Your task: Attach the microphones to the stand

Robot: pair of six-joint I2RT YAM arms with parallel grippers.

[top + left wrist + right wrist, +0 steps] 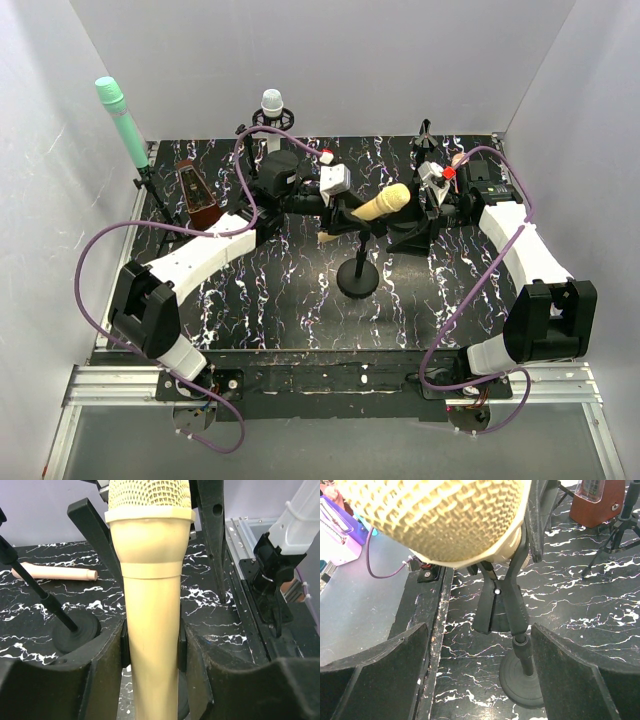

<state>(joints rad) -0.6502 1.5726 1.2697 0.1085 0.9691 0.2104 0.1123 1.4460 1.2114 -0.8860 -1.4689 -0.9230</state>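
Yellow microphone (383, 205) lies tilted over the middle stand (357, 278), head pointing right; the left tool (153, 646) clamps its handle, and the right tool (485, 652) gapes empty beside the head

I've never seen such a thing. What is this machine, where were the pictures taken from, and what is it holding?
These are two robot arms, left arm and right arm, bolted to a black table. One picture looks down from above; the other two come from a camera on each wrist, so the dark shapes at the bottom are that arm's own fingers. The left gripper grips a yellow microphone above a stand; the right gripper is open, holding nothing. A mint green microphone and a white microphone are mounted at the back. A peach-pink microphone lies on the table; a brown metronome stands there too.
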